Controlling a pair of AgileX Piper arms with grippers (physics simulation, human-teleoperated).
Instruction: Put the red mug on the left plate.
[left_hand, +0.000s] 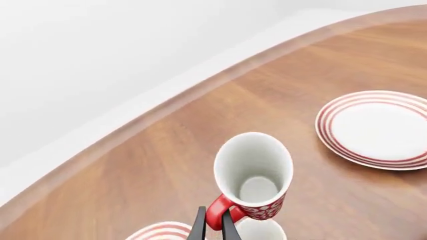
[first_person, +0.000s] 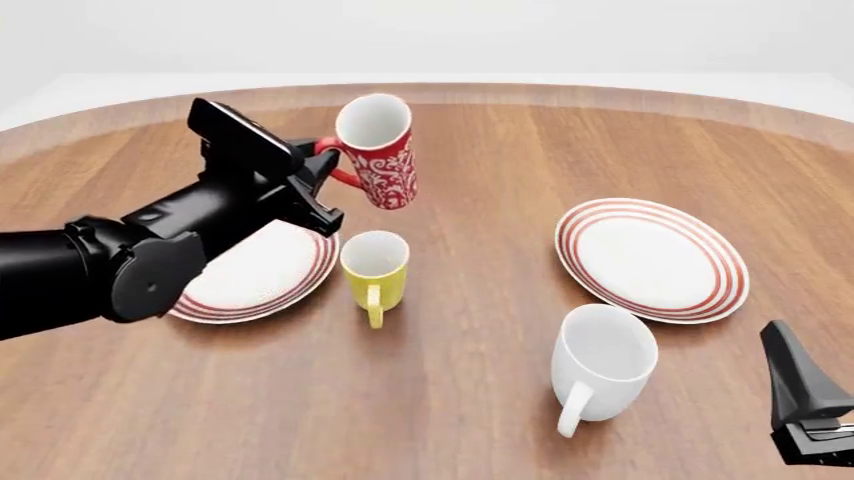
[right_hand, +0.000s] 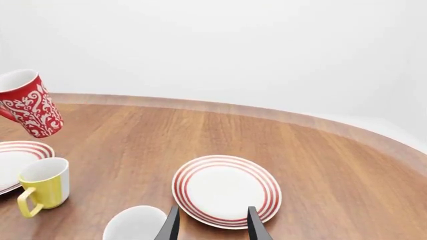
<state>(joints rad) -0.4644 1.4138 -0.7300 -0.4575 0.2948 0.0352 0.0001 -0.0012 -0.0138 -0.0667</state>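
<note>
Above the table's left half, the left gripper (first_person: 320, 165) is clamped on the handle of the red mug (first_person: 378, 150), holding it in the air, tilted, mouth up, beyond the yellow mug (first_person: 374, 272). The left plate (first_person: 274, 272) lies below and left of it, partly hidden by the black arm. Yellow mug stands just beside that plate's right rim, handle toward the camera, nearly under the raised mug. White mug (first_person: 605, 360) stands near the front, right of centre, close to the right plate (first_person: 653, 258). Right gripper (right_hand: 211, 223) hangs low at the front right edge, fingers apart, holding nothing.

Count: three mugs, two red-ringed plates, two arms.

Surface: rectangular brown wood-grain table (first_person: 481, 160) with a paler rim; plain white surroundings.
</note>
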